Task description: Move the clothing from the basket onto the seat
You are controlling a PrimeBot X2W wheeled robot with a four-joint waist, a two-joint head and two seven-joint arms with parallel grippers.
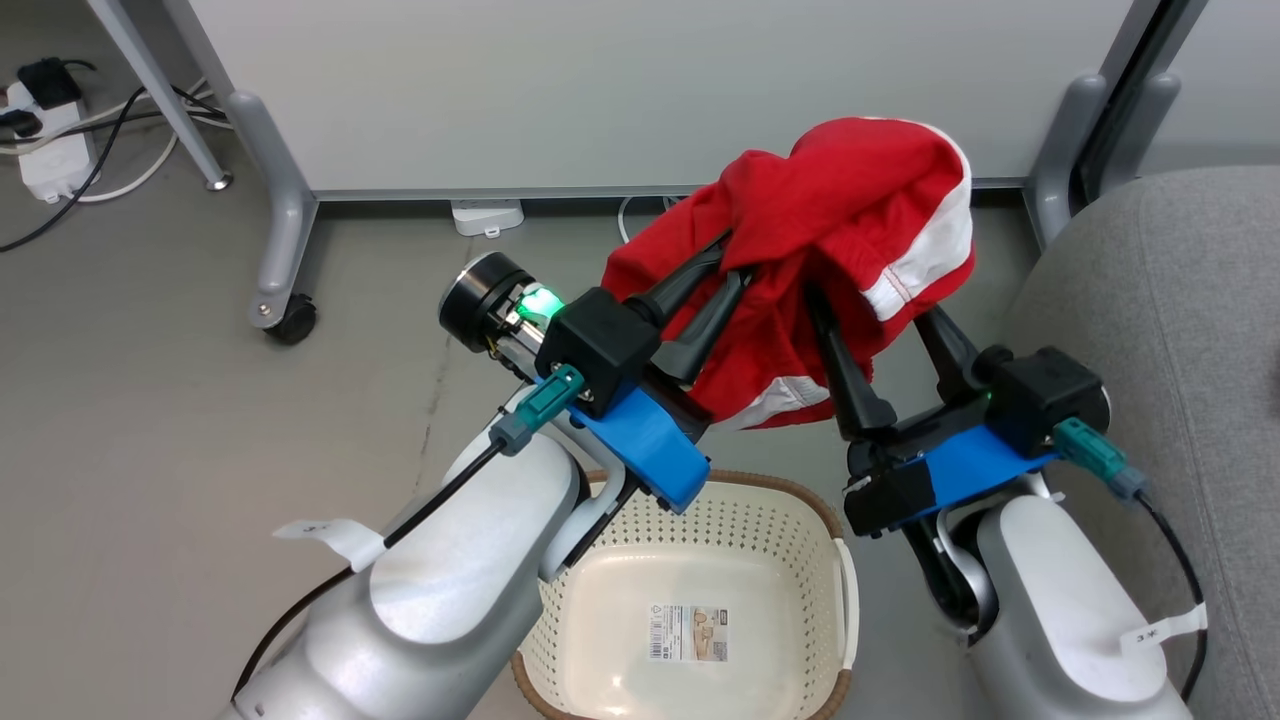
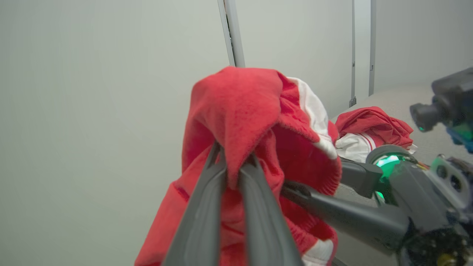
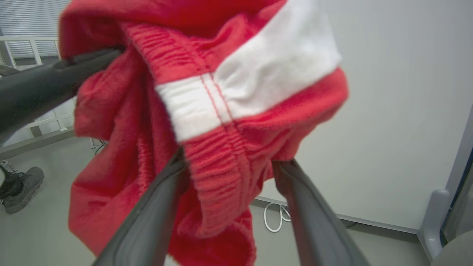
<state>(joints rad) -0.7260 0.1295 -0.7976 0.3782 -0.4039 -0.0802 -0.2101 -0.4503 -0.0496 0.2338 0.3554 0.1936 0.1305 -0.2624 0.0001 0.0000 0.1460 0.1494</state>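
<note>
A red garment with white trim, part of the clothing [image 1: 850, 230], hangs in the air above the basket [image 1: 790, 495]. My left gripper [image 1: 735, 265] is shut on a fold of it; the left wrist view shows the cloth [image 2: 240, 107] pinched between the tips [image 2: 234, 155]. My right gripper [image 1: 868, 300] stands open, and the waistband [image 3: 221, 48] is draped over its spread fingers [image 3: 231, 162]. The cream basket sits below my forearms with a label on its floor. The grey seat [image 1: 1150, 300] is at the right. Another red and white garment [image 2: 373, 125] lies on it.
A white partition on grey legs with a caster [image 1: 285, 320] stands behind the garment. A power strip with cables [image 1: 45, 130] lies on the floor at the far left. A person's dark shoe [image 3: 22, 188] is on the floor in the right wrist view.
</note>
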